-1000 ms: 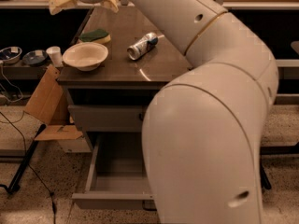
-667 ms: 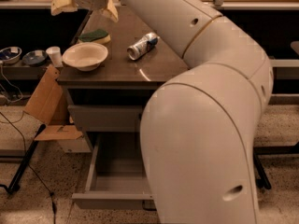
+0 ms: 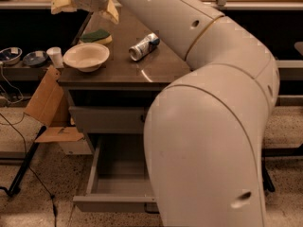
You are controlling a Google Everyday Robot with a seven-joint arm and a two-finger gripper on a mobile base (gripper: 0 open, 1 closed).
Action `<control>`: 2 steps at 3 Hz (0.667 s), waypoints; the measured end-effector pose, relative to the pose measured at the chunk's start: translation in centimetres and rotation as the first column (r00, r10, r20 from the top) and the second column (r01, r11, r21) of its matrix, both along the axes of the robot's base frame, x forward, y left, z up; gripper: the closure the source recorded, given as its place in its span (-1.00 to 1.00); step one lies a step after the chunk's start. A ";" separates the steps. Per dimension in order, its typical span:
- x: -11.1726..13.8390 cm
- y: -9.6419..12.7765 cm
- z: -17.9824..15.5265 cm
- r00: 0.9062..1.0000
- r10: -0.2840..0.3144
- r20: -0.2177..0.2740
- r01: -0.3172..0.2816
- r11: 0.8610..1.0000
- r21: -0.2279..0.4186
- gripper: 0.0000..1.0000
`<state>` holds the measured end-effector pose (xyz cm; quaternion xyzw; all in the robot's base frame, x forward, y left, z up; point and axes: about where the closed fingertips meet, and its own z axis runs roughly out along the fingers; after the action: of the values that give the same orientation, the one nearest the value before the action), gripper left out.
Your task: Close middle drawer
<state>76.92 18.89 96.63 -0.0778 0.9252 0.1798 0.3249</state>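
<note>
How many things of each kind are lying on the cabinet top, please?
bowl: 1
sponge: 1
can: 1
Total: 3
The gripper hovers above the sponge, jaws open.

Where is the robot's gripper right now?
In the camera view the gripper hangs at the upper left, above the green sponge and white bowl on the cabinet top.

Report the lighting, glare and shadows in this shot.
Camera view: warm, dim light, with a bright glare streak on the brown glossy tabletop below the silver can. Camera view: the open grey drawer is shaded inside, next to the white robot arm. Camera view: the yellow-fingered gripper, open, hangs at top left over the table's far end, evenly lit.
</note>
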 end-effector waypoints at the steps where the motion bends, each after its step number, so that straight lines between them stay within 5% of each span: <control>1: 0.6 -0.4 0.4 0.995 -0.053 0.086 0.052 0.998 0.022 -1.00; 2: 2.0 0.2 0.4 0.978 -0.114 0.174 0.105 0.993 0.061 -1.00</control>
<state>78.93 19.14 97.06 -0.0340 0.8906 0.1780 0.4172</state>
